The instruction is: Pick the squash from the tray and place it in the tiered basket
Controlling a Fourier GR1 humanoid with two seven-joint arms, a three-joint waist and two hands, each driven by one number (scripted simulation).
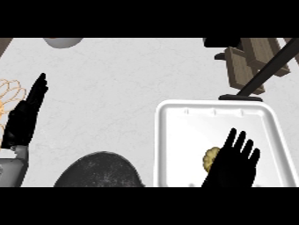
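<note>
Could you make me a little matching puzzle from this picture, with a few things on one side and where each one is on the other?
Things:
1. squash
2. tiered basket
3. left hand
4. right hand

Places:
A. at the counter's left edge
B. over the white tray, fingers straight
C. on the tray, partly hidden by a hand
D. beside the basket, open, fingers up

Pairs: 1-C, 2-A, 3-D, 4-B
</note>
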